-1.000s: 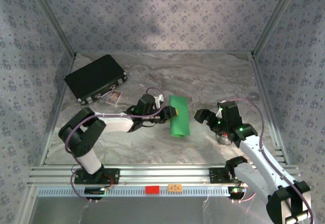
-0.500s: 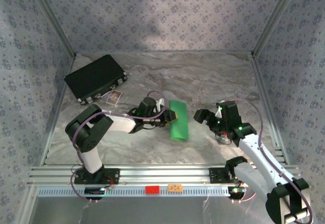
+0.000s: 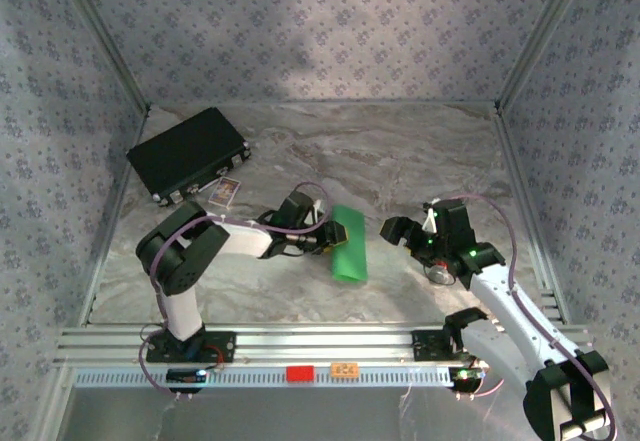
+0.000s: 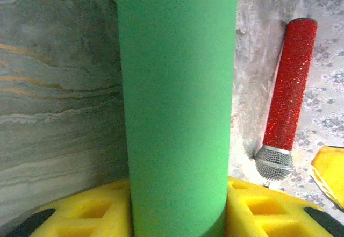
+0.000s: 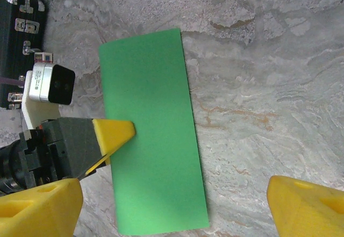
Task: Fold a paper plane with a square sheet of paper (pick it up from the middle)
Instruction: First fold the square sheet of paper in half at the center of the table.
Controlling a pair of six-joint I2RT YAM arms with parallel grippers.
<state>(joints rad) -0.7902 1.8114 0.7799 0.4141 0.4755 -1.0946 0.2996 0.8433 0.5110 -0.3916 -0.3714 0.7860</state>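
Pinching long edge of folded green paper (image 3: 349, 246): left end effector (image 3: 339, 234), jaws narrow; right end effector (image 3: 405, 229) wide, near paper's other side, over bench (image 3: 400, 161).

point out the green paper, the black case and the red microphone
green paper (image 5: 153, 135), right wrist view, sheet's middle
black case (image 3: 188, 153), top external view, lid centre
red microphone (image 4: 287, 97), left wrist view, glittery handle
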